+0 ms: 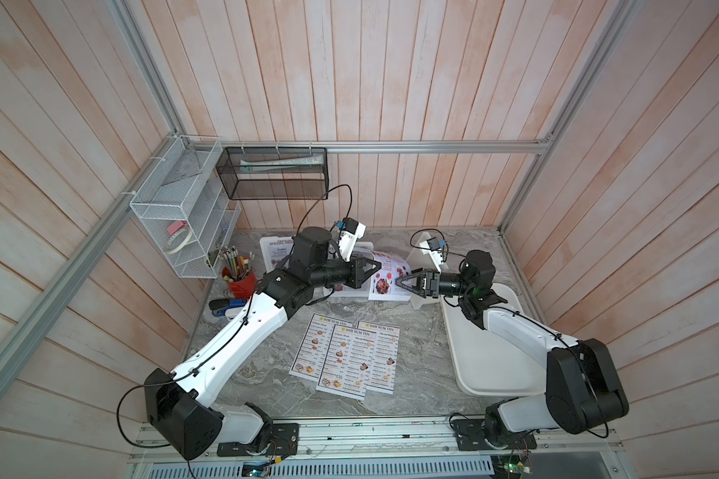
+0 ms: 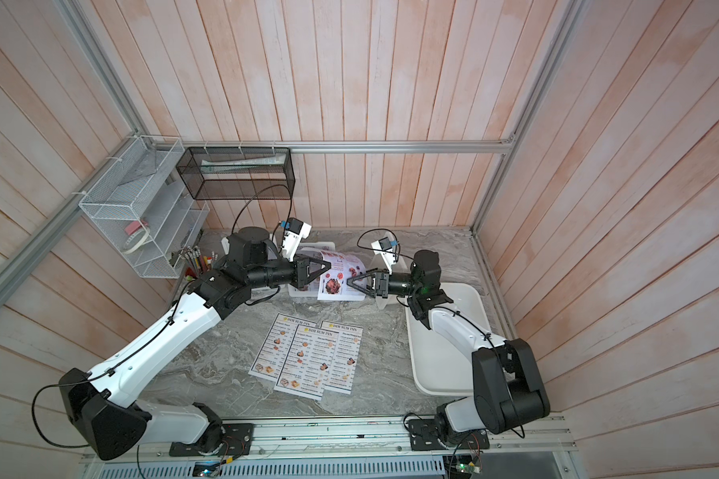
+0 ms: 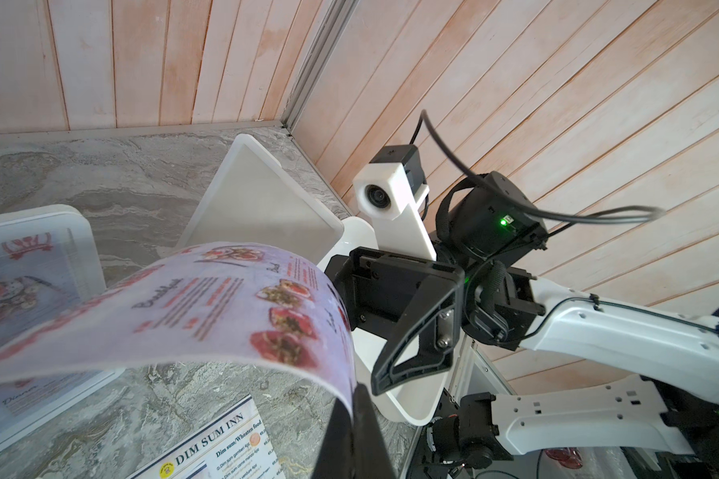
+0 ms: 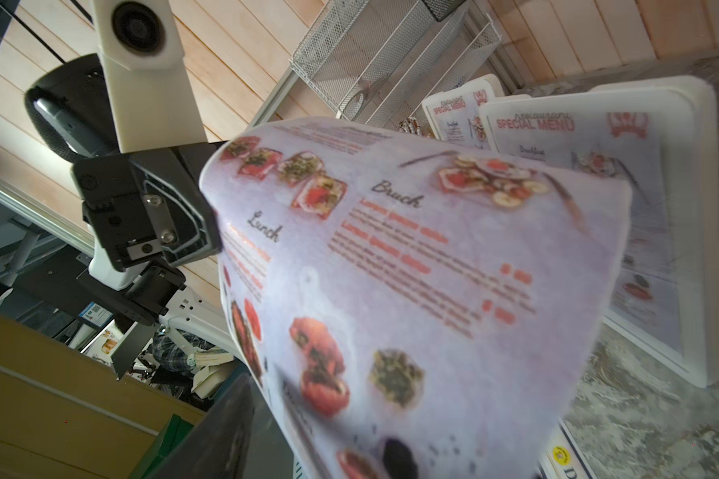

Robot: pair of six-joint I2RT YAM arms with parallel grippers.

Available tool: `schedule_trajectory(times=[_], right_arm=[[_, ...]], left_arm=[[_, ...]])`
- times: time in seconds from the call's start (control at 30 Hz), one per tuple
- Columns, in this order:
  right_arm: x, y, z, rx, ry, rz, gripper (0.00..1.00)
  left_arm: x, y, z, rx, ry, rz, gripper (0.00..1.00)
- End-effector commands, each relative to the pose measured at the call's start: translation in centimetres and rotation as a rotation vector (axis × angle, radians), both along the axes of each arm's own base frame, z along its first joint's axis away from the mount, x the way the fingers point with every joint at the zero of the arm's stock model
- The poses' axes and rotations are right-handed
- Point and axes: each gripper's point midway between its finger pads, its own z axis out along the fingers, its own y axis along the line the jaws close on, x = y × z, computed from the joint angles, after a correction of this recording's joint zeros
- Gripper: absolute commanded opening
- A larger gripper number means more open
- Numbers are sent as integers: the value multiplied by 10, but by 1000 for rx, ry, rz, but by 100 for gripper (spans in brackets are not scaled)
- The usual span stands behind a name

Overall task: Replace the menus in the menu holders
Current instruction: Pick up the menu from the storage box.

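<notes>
- left gripper (image 1: 377, 266) is pinching the curled pale lilac paper menu sheet (image 1: 386, 287), held up in the air
- right gripper (image 1: 400, 282) is spread wide, just beside that sheet
- three white "DIM SUM INN" paper menus (image 1: 349, 356) overlap mid-table

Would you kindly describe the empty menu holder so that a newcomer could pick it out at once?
On the grey marble table, find the large shallow white tray by the right arm. The menu holder stands propped beside the tray's far corner. Unlike the two other holders further along, which show lilac SPECIAL MENU sheets, its face is blank white.
</notes>
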Motion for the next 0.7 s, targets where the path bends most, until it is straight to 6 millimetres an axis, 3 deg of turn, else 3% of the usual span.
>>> schedule_trajectory(times=[0.0, 0.67], right_arm=[[-5, 2, 14, 59, -38, 47, 68], [-5, -14, 60, 146, -153, -19, 68]], left_arm=[[-8, 2, 12, -23, -26, -10, 4], [-21, 11, 9, -48, -6, 1, 5]])
